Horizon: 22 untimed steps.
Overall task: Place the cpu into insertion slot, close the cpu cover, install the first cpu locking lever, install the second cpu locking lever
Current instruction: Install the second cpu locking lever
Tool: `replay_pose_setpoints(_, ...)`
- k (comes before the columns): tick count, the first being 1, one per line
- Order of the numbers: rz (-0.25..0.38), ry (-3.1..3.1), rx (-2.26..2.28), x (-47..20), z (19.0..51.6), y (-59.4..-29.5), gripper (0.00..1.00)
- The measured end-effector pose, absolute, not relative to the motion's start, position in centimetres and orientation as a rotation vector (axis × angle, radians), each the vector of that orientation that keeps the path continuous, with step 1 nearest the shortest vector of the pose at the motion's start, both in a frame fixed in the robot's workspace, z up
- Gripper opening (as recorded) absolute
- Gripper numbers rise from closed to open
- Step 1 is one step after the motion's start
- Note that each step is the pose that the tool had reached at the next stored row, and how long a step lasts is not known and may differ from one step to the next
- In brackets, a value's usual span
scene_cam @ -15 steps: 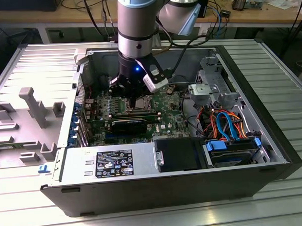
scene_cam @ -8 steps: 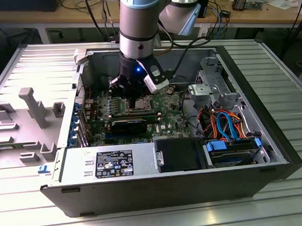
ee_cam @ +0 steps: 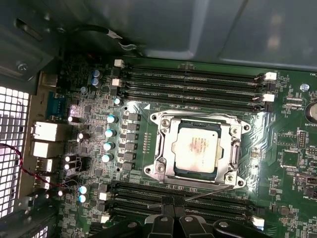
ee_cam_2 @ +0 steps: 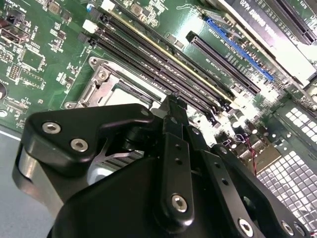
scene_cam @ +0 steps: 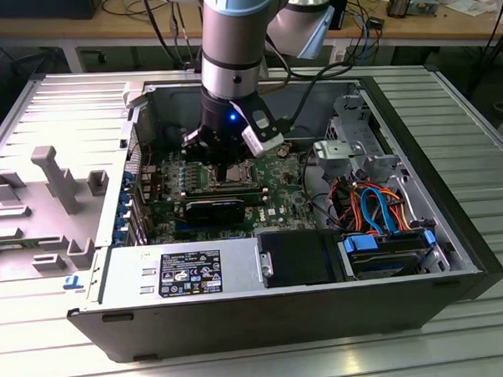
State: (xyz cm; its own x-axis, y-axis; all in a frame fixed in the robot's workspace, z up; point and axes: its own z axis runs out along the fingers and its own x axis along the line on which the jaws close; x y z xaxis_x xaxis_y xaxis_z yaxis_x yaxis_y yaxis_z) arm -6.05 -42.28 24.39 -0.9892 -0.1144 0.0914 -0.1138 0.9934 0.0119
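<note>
My pincer (scene_cam: 226,174) hangs down inside the open computer case (scene_cam: 453,221), low over the green board (scene_cam: 277,191); in the exterior view it sits just above the insertion slot (scene_cam: 226,183), near the middle of the board. In the first wrist view the cpu (ee_cam: 196,148) lies flat in the insertion slot (ee_cam: 168,148), its dull silver top facing up; the cpu cover (ee_cam: 225,130) lies down flat around it like a shiny frame, and the chip shows through its big square window. A thin metal lever (ee_cam: 210,192) sticks out slanted beside the frame, on the side closest to my fingertips (ee_cam: 173,220); those two black tips sit close together, clenched with nothing between them. Long black memory slots (ee_cam: 193,84) run along both sides of the socket. At the exterior view's right, orange and blue cables (scene_cam: 377,204) curl inside the case.
</note>
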Motion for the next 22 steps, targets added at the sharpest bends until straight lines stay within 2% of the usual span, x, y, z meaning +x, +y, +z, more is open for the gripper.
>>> replay_pose_setpoints(11,-0.011,-3.042,0.195,-6.6,23.8,-42.4,0.11)
replay_pose_setpoints(16,-0.04,-3.043,0.201,-6.8,23.0,-42.4,0.11)
replay_pose_setpoints(22,-0.04,-3.042,0.211,-7.5,22.6,-42.4,0.11)
